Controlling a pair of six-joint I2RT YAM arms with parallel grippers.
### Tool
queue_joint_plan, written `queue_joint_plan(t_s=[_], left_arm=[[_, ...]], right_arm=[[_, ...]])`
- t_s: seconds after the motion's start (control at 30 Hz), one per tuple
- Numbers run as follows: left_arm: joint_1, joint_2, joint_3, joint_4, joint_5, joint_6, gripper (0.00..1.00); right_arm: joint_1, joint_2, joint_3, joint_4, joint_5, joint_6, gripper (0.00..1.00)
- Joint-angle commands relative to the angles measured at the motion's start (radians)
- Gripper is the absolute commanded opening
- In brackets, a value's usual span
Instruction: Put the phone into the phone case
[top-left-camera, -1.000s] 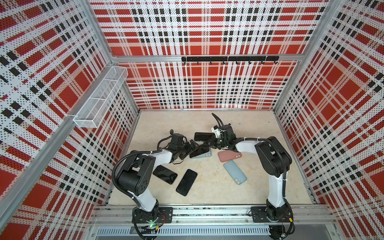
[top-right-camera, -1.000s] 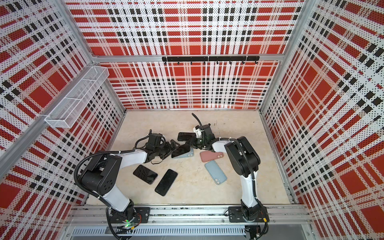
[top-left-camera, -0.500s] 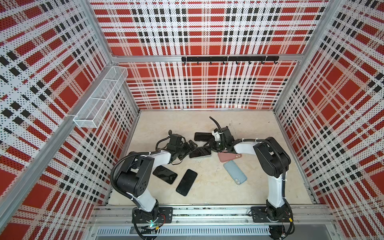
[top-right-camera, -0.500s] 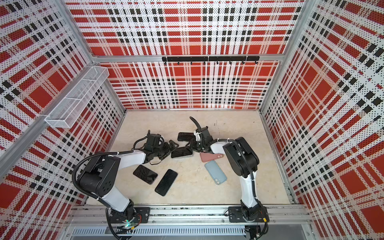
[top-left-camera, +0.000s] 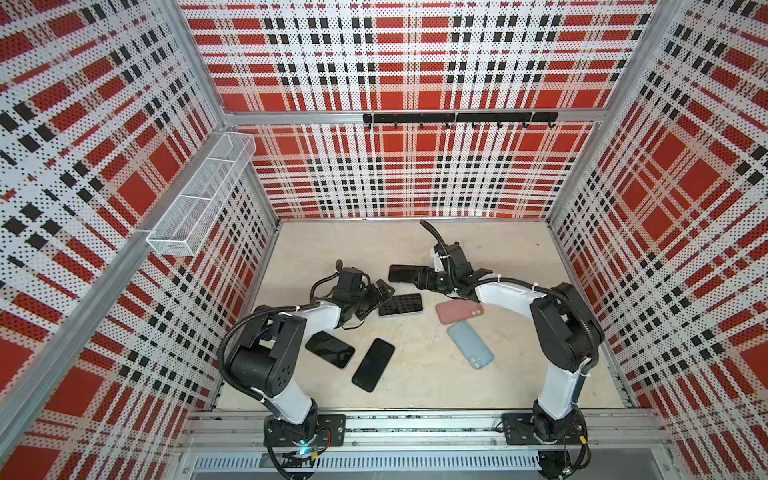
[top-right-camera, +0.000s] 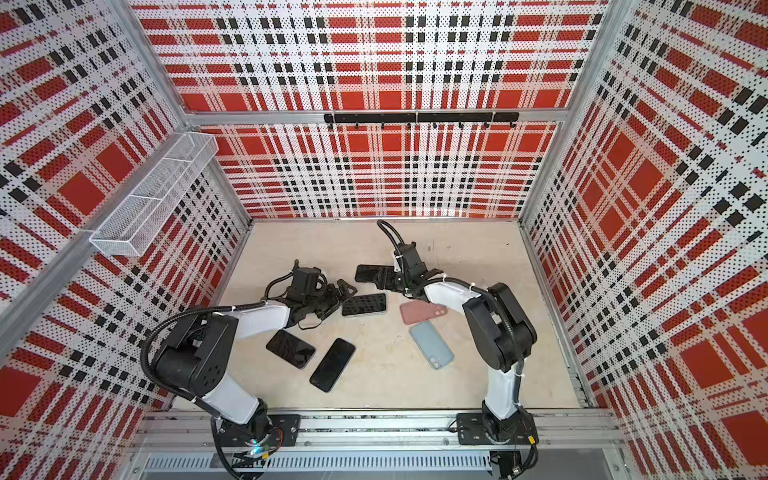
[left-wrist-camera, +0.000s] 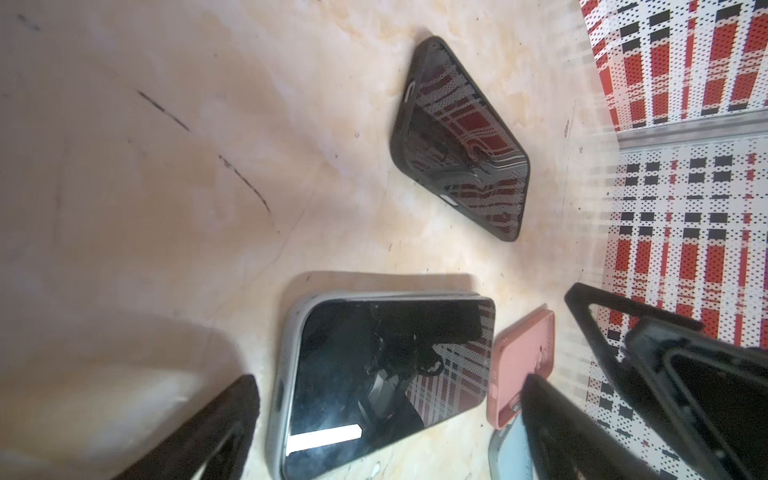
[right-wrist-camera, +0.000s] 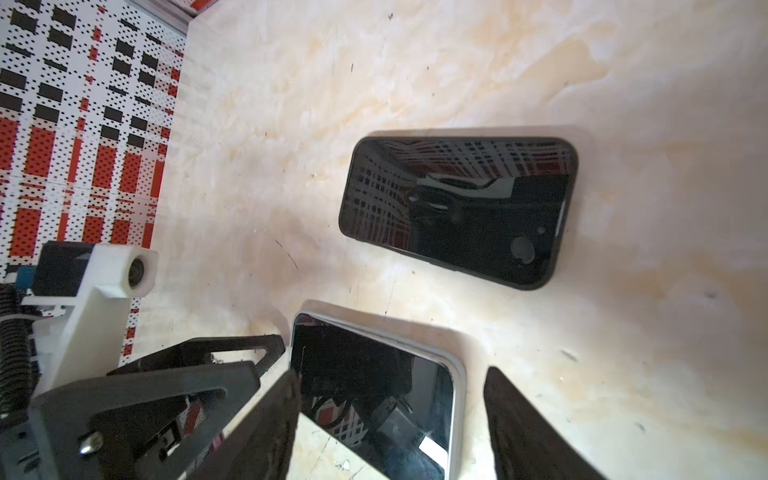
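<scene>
A dark-screened phone (top-left-camera: 400, 304) lies flat, screen up, inside a pale grey phone case (left-wrist-camera: 286, 374) in the middle of the table; both top views show it (top-right-camera: 364, 304). My left gripper (top-left-camera: 380, 297) is open at the phone's left end, its fingers (left-wrist-camera: 232, 419) standing on either side without touching. My right gripper (top-left-camera: 419, 281) is open just behind the phone's right end. In the right wrist view one finger (right-wrist-camera: 274, 424) overlaps the screen corner and the other stands clear of the case rim (right-wrist-camera: 457, 374).
A black phone (top-left-camera: 405, 272) lies behind the right gripper. A pink case (top-left-camera: 459, 311) and a blue case (top-left-camera: 469, 344) lie to the right. Two bare black phones (top-left-camera: 330, 349) (top-left-camera: 373, 364) lie at front left. Plaid walls enclose the table.
The right gripper has gone from shut to open. The phone, tilted up a second ago, now lies flat in the pale case. The left gripper stays open.
</scene>
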Motion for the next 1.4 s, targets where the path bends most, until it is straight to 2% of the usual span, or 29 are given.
queue_joint_plan(t_s=[0.0,0.27,0.7,0.8,1.03,1.1,1.17,1.2,1.37], left_arm=[[0.007,-0.033,-0.017,-0.002,0.009,0.013,0.99],[0.007,-0.028,-0.020,-0.003,0.012,0.013,0.99],[0.002,0.006,-0.012,-0.002,0.008,0.009,0.99],[-0.004,0.017,-0.005,-0.003,0.006,0.007,0.99],[-0.008,0.016,-0.002,-0.003,0.006,0.007,1.00],[-0.005,-0.002,-0.007,-0.003,0.003,0.008,0.99],[-0.002,-0.025,-0.011,-0.014,0.001,0.008,0.99],[-0.002,-0.036,-0.009,-0.031,-0.001,0.014,1.00],[-0.005,-0.064,-0.006,-0.075,-0.004,0.033,0.99]], right_arm=[[0.009,-0.030,-0.005,-0.050,0.063,-0.046,0.69],[0.021,0.061,-0.011,-0.058,0.019,-0.033,0.51],[0.069,0.156,0.025,-0.034,0.003,-0.030,0.06],[0.081,0.161,0.029,-0.029,-0.001,-0.025,0.00],[0.087,0.152,0.018,-0.019,-0.004,-0.012,0.01],[0.082,0.118,0.010,-0.029,0.010,-0.014,0.12],[0.069,0.081,-0.002,-0.033,0.005,-0.016,0.19],[0.058,0.061,-0.008,-0.032,-0.004,-0.016,0.28],[0.005,0.023,-0.032,-0.017,-0.093,-0.016,0.47]])
